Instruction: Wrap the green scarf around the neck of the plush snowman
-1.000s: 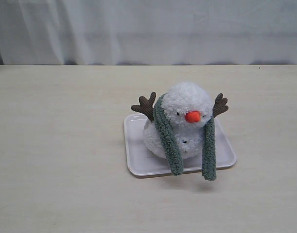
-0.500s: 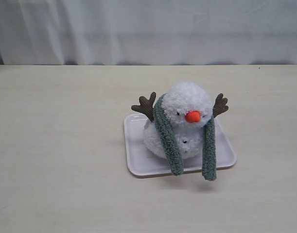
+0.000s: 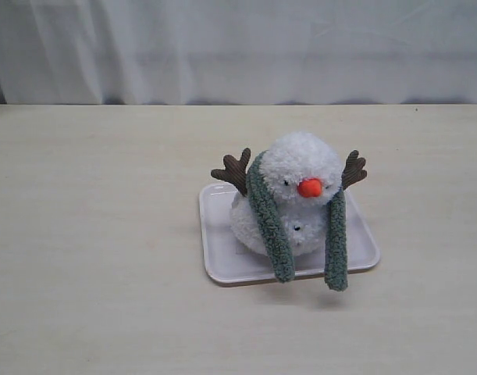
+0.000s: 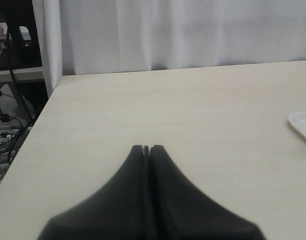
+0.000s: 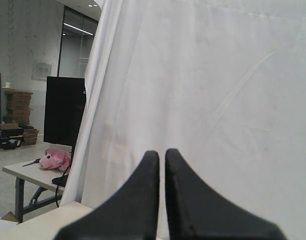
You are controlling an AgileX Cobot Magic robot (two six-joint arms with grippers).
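Observation:
The plush snowman [image 3: 298, 168] sits on a white tray [image 3: 216, 250] near the table's middle, its orange nose facing front. The green scarf [image 3: 269, 226] lies behind its neck, and both ends hang down in front, one on each side of the nose; the right end [image 3: 336, 242] reaches past the tray's front edge. Neither arm shows in the exterior view. My left gripper [image 4: 146, 148] is shut and empty above bare table, far from the snowman. My right gripper [image 5: 162, 153] is shut too, holds nothing and points at the white curtain.
A corner of the white tray [image 4: 304, 123] shows at the edge of the left wrist view. A white curtain [image 3: 238, 51] hangs behind the table. Beyond it the right wrist view shows a side table with a pink plush toy [image 5: 53, 158].

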